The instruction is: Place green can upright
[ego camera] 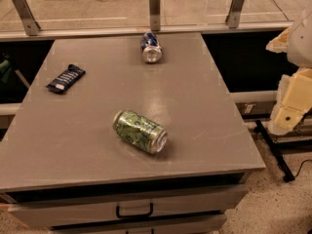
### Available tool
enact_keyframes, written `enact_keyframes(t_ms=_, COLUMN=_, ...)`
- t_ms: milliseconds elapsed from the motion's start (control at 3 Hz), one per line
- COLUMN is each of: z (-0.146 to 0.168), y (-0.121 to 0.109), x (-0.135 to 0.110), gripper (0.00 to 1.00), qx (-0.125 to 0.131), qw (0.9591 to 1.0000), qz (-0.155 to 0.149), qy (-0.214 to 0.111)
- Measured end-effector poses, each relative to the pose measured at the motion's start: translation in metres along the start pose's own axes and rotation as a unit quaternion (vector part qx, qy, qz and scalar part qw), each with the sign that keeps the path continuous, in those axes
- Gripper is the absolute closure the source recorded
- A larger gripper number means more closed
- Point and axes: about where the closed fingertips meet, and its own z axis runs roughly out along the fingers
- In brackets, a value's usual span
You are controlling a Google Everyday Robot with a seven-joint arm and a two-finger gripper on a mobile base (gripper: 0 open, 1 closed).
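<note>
The green can (140, 131) lies on its side near the middle front of the grey table (204, 111). Its silver end faces front right. It has a light-and-dark green mottled pattern. My gripper (288, 112) shows as a cream-coloured part of my arm at the right edge of the camera view. It is off the table, well to the right of the can, and holds nothing that I can see.
A blue-and-silver can (151, 48) lies on its side at the table's far edge. A dark snack bar wrapper (65, 78) lies at the far left. A railing with metal posts (154, 8) runs behind the table. A drawer with a black handle (134, 211) sits below the front edge.
</note>
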Motion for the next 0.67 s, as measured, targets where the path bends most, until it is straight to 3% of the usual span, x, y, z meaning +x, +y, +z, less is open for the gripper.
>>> enact_keyframes(t_ms=333, z=0.000, y=0.000, x=0.000, gripper=0.00, qx=0.000, qw=1.0000, qz=0.000, qy=0.000)
enact_keyframes(t_ms=667, z=0.014, y=0.023, x=-0.043, gripper=0.00, qx=-0.021, qw=0.9995, qz=-0.013, qy=-0.022)
